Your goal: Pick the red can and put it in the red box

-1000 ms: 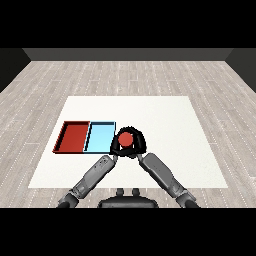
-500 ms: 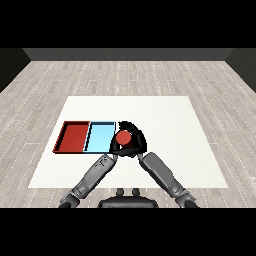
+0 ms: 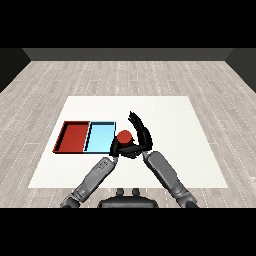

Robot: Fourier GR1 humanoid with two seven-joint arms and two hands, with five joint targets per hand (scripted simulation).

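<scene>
The red can stands upright just right of the light blue tray, with the red tray further left. My right hand is against the can's right side. Its fingers stretch up and fan out past the can's top instead of curling round it, and its lower part lies below the can. My left hand sits low at the can's lower left, by the blue tray's near right corner, with its fingers curled round the can.
Both trays lie side by side left of the middle of the white table. The two grey forearms come in from the bottom and meet near the can.
The right hand's fingers, wrapped over the can a second ago, have swung off to its right and straightened upward. The can has stayed in about the same spot by the blue tray.
</scene>
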